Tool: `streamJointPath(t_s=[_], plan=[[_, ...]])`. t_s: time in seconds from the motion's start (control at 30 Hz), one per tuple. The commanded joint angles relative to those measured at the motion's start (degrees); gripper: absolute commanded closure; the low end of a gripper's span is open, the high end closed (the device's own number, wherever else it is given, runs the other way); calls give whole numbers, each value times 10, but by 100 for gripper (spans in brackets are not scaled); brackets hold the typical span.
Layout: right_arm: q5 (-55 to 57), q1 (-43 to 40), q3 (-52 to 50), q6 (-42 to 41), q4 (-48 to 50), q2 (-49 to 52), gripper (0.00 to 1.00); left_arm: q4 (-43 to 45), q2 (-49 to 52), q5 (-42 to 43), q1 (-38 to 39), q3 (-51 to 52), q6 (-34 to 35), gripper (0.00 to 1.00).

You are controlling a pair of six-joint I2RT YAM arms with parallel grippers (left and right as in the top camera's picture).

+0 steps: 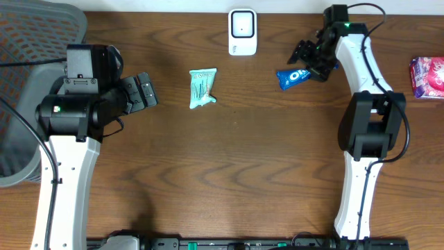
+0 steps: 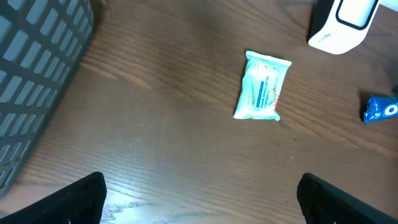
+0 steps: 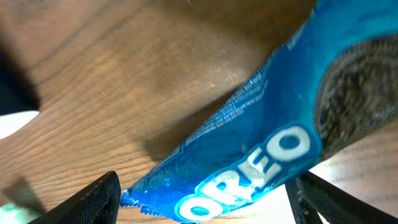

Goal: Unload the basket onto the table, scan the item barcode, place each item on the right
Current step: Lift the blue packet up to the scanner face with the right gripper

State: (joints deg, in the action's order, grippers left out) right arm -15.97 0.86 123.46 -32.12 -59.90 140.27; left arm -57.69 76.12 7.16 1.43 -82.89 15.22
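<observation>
Your right fingers (image 3: 93, 199) stand apart, straddling the Oreo packet (image 3: 261, 143), which lies just right of the white scanner (image 1: 242, 31). Your left fingers (image 2: 74, 199) gape wide, well left of the scanner, beyond the teal pouch (image 1: 202, 88).

left arm (image 1: 68, 163): held up along the left side of the table (image 1: 243, 173), wrist bent toward the middle | left gripper (image 1: 147, 90): pointed right, jaws spread wide | right arm (image 1: 365, 149): stretched from the near edge toward the far edge | right gripper (image 1: 310, 61): lowered near the far edge, jaws held well apart
</observation>
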Motion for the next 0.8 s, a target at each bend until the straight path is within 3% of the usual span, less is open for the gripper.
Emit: streamJointPath(t_s=[0.0,0.1,0.17,0.3,0.43,0.63,0.77], plan=[[36,12,1,-43,-5,35,21,-1,-1,-3,-2,0,1,2],[34,22,1,-43,-10,59,32,-1,-1,-3,-2,0,1,2],[21,32,1,-23,-19,78,50,-1,-1,-3,-2,0,1,2],[10,42,1,-1,-39,73,99,-1,-1,-3,-2,0,1,2],[-29,44,1,68,-54,53,99,-1,-1,-3,-2,0,1,2],[-316,38,1,312,-99,-15,99,-1,-1,-3,-2,0,1,2],[-479,21,1,315,-142,-43,99,-1,-1,-3,-2,0,1,2]])
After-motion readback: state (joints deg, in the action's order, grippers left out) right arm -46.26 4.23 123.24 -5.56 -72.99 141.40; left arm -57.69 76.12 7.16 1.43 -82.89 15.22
